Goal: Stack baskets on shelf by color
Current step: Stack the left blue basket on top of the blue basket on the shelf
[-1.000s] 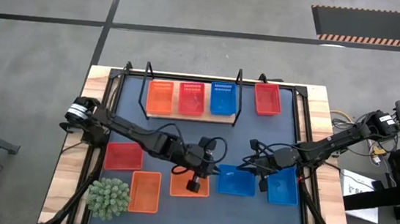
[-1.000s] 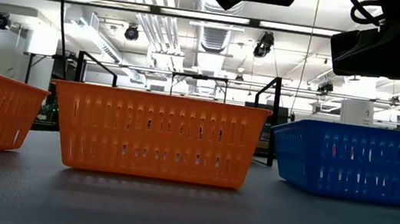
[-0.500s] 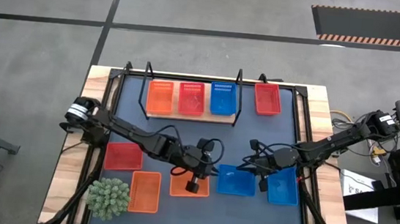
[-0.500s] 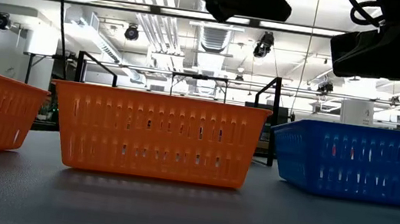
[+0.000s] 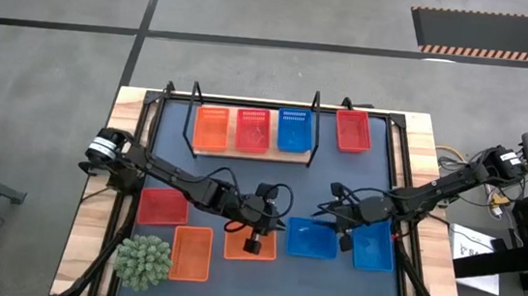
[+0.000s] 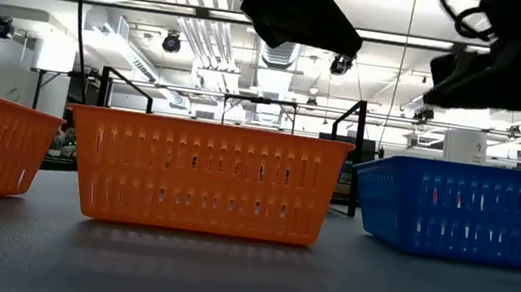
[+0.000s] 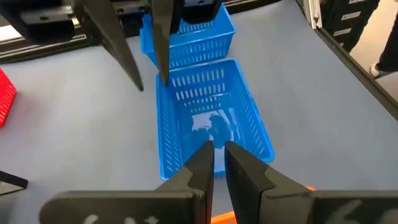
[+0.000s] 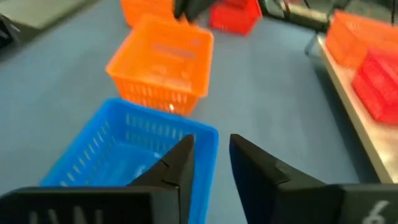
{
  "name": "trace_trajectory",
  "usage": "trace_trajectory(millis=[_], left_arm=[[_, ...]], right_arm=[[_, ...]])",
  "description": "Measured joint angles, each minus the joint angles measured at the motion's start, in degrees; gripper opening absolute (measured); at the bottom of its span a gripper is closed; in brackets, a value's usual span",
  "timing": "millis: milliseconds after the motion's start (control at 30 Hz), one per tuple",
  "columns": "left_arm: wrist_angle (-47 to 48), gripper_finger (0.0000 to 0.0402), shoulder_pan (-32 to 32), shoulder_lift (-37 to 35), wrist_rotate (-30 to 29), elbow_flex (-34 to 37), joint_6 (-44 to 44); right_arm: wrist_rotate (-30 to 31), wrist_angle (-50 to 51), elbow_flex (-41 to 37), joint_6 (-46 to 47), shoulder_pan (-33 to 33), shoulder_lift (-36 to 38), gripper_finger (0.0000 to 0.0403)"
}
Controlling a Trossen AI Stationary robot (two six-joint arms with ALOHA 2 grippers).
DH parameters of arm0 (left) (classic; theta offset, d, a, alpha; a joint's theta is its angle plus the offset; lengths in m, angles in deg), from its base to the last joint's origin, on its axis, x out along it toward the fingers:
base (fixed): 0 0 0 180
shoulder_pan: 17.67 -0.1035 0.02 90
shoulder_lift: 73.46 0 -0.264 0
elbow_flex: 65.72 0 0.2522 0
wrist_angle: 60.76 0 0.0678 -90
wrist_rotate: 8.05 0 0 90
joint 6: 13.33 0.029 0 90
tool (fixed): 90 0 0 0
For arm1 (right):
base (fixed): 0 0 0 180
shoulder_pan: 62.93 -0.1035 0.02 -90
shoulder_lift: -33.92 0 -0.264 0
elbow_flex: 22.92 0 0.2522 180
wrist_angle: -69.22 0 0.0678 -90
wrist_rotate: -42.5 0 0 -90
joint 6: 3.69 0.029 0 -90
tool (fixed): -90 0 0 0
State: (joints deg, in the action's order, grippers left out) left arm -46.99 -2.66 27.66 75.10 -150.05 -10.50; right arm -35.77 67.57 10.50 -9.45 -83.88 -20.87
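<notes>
Overhead, right gripper (image 5: 345, 225) sits above the mat between two blue baskets — one (image 5: 312, 238) just left, one (image 5: 372, 246) just right; fingers (image 8: 181, 160) parted, nothing between them. Left gripper (image 5: 254, 233) hangs over an orange basket (image 5: 238, 245), jaws nearly closed, empty. Shelf (image 5: 283, 154) at the far edge carries orange, red and blue baskets side by side.

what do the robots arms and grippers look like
Both arms are dark, slim and jointed, with black cables looping along them. The left arm has a silvery ringed collar near its base. Each gripper, left gripper and right gripper, ends in two flat, black, tapering fingers.
</notes>
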Motion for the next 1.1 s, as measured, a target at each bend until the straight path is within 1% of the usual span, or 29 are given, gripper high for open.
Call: trace_trajectory(millis=[100,267,433,567,667,733,967,1100], left_arm=[[0.0,0.0022,0.0,0.0,-0.1,0.0,0.0],[0.1,0.0022,0.0,0.0,-0.1,0.0,0.5],[1.4,0.0022,0.1,-0.9,-0.4,0.1,0.7],[3.7,0.0022,0.2,-1.6,-1.7,0.4,0.7],[3.7,0.0022,0.3,-2.9,-2.8,1.3,1.0],[3.4,0.0022,0.3,-3.9,-3.4,2.4,1.1],[2.2,0.0022,0.5,-9.7,-9.8,8.0,0.6],[-1.3,0.0022,0.5,-13.1,-10.5,11.5,0.7]], right_arm=[[0.7,5.2,2.3,1.5,0.0,-1.4,0.0114],[0.7,9.5,7.4,2.1,0.0,-5.6,0.0131],[0.8,16.3,13.4,2.4,0.0,-11.4,0.0133],[0.8,21.8,18.6,3.2,0.0,-16.2,0.0129],[0.9,25.3,22.3,3.4,0.0,-19.3,0.0128],[0.9,26.1,24.1,3.3,0.2,-21.2,0.0129],[0.0,26.2,27.4,0.8,2.5,-26.6,0.0125],[-0.2,27.1,28.3,0.2,4.3,-28.4,0.0121]])
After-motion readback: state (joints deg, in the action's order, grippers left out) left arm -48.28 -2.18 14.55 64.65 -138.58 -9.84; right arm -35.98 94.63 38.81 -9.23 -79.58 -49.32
